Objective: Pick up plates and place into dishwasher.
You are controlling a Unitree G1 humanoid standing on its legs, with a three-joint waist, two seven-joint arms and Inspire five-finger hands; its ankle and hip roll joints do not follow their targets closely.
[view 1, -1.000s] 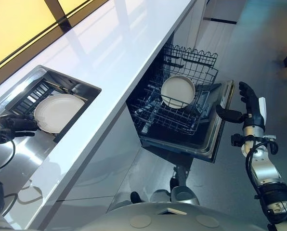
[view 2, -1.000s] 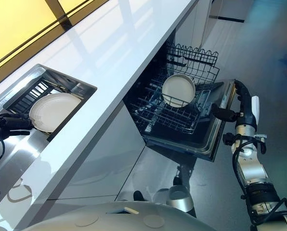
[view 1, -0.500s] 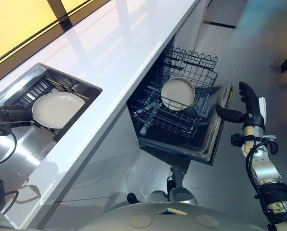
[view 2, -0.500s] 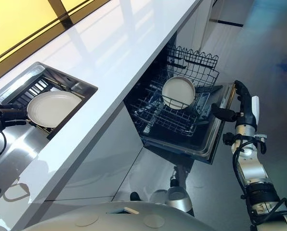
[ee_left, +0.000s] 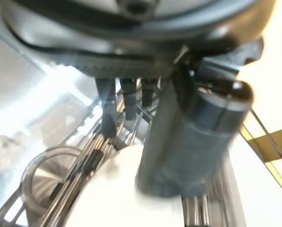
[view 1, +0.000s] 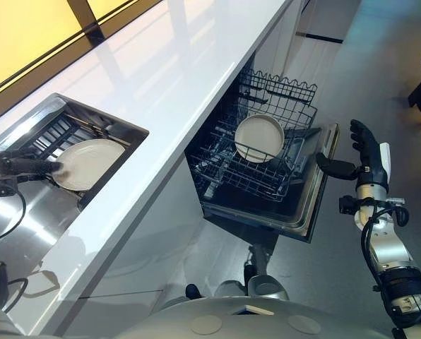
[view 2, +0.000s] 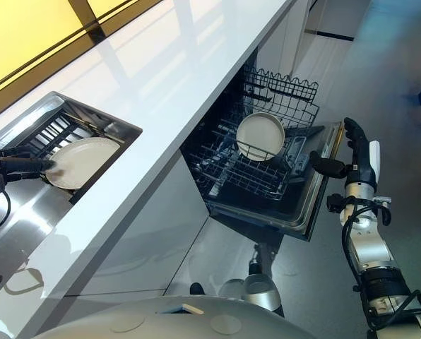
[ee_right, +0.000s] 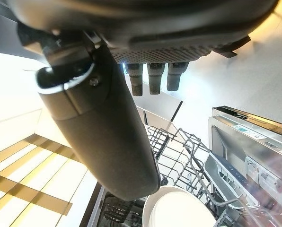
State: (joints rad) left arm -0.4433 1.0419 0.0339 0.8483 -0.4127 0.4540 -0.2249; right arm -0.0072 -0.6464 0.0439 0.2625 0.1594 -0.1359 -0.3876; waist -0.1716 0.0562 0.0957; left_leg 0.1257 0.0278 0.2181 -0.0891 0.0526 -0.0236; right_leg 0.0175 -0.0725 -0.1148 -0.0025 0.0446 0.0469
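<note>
Left eye view: a long glossy white countertop [view 1: 168, 78] runs from the near left to the far right, with a yellow wall [view 1: 20, 35] beyond its far edge and grey floor [view 1: 380, 70] on the right. A steel sink [view 1: 119, 127] is sunk into the counter at the left, with a dark ridged drainer [view 1: 51, 138] inside. The white plate [view 1: 94, 162] sits in the sink against the drainer, tilted, face up and leaning right, with its long axis running left to right. The left hand [view 1: 27, 167] is at the plate's left rim. In the left wrist view its thumb [ee_left: 188, 142] lies on the plate's face and its fingers [ee_left: 105, 109] run past the edge, opening wide around the rim.

Under the counter's near edge the dishwasher door [view 1: 316, 191] hangs open and the wire rack [view 1: 246, 176] is pulled out over it. A second plate [view 1: 260, 138] lies face up in the rack. The right hand [view 1: 366, 152] is raised over open floor just right of the door, fingers straight, holding nothing.
</note>
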